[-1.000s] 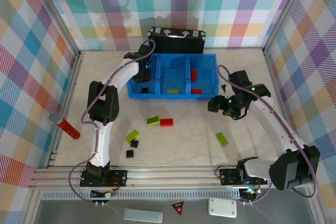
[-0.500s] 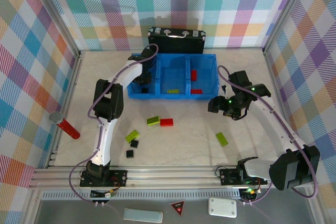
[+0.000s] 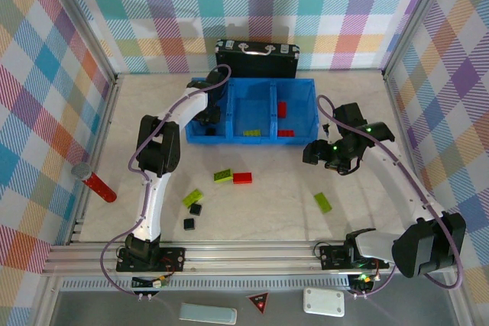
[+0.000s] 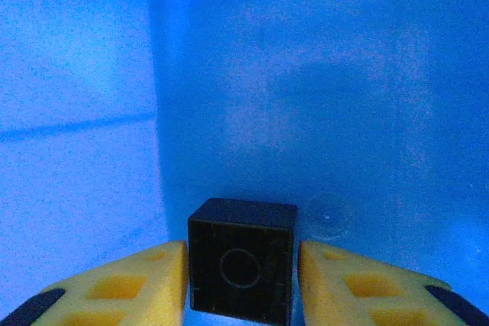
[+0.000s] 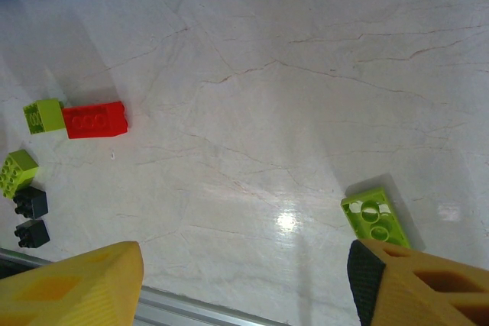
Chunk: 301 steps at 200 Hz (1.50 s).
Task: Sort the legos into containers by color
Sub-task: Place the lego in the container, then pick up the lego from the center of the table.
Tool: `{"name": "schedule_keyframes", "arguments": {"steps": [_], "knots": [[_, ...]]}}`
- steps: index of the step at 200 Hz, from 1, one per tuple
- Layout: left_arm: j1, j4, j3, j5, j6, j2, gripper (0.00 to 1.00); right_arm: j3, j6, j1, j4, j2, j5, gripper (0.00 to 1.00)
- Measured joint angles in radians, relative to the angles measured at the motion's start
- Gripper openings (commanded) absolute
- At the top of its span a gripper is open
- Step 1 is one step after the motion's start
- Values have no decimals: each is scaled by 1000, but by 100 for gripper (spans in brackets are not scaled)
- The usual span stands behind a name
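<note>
The blue tray [image 3: 252, 141] stands at the back of the table with three compartments side by side. My left gripper [image 3: 208, 117] reaches down into the left one. A black lego [image 4: 241, 269] sits between its fingers [image 4: 153, 280], and a thin blue gap shows at the right pad, so the jaws are slightly open. The middle compartment holds a lime lego [image 3: 250, 133] and the right one holds red legos [image 3: 281, 109]. My right gripper [image 3: 321, 150] hovers open over bare table, near a lime lego [image 5: 374, 217].
Loose on the table are a lime lego [image 3: 223, 175] beside a red one [image 3: 242, 178], another lime one [image 3: 192, 197] and two black ones [image 3: 195, 208]. A black case [image 3: 256, 57] stands behind the tray. A red cylinder [image 3: 97, 184] lies at the left edge.
The left gripper has moved a little further down inside the left compartment, and its jaws have eased off the black lego. The right arm has not moved.
</note>
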Motion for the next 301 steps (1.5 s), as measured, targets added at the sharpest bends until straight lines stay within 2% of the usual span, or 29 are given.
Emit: {"name": "schedule_keyframes", "arguments": {"steps": [65, 158, 232, 263, 301], "knots": [[-2, -13, 0, 4, 0, -19, 43, 0, 0, 0, 1, -3, -10, 72], [-2, -27, -93, 58, 0, -259, 43, 0, 6, 35, 10, -4, -39, 71], [0, -21, -378, 162, -34, -481, 45, 43, 53, 143, 50, 90, -41, 70], [0, 17, -545, 248, -93, -600, 51, 69, 65, 185, 64, 140, -41, 70], [0, 90, -710, 367, -187, -705, 67, 104, 76, 216, 72, 180, -34, 70]]}}
